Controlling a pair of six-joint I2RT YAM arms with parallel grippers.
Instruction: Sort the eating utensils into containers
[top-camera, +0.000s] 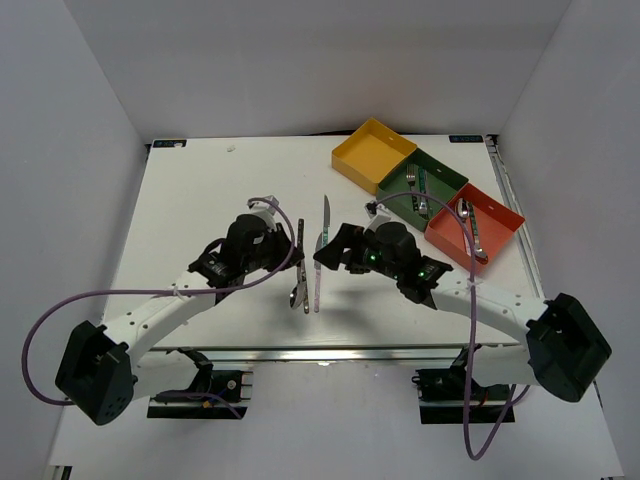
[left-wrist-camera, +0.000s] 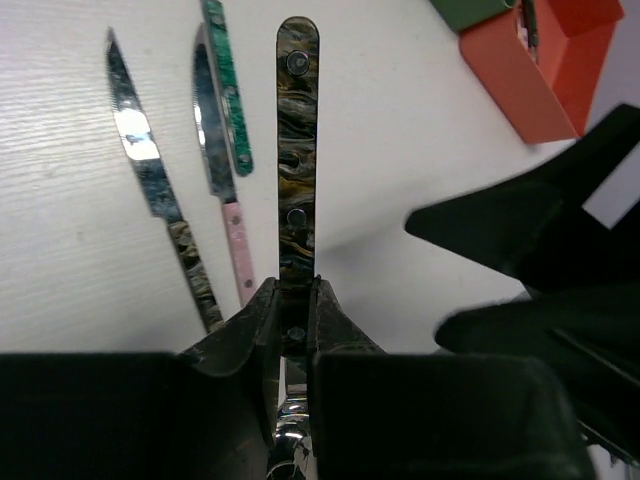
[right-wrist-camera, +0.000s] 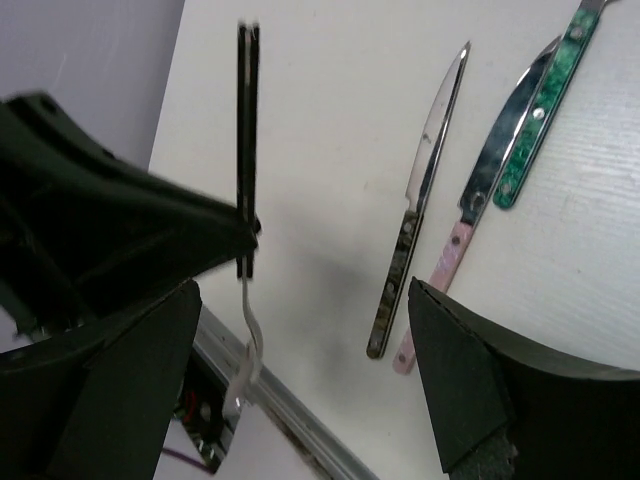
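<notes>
My left gripper (left-wrist-camera: 295, 285) is shut on a utensil with a dark marbled handle (left-wrist-camera: 297, 150) and holds it above the table; its silver head hangs below the jaws (right-wrist-camera: 245, 360). In the top view this gripper (top-camera: 292, 262) is at the table's middle. My right gripper (top-camera: 330, 250) is open and empty just to its right, its fingers (right-wrist-camera: 470, 380) wide apart. Three knives lie between them: patterned handle (left-wrist-camera: 150, 170), pink handle (left-wrist-camera: 225, 190), teal handle (left-wrist-camera: 228, 85). The yellow tray (top-camera: 372, 150), green tray (top-camera: 445, 178) and red-orange tray (top-camera: 500, 222) stand at the back right.
The green tray holds forks (top-camera: 420, 190) and the red-orange tray holds a spoon (top-camera: 470, 232). The yellow tray looks empty. The red-orange tray's corner (left-wrist-camera: 530, 80) shows in the left wrist view. White walls enclose the table on three sides.
</notes>
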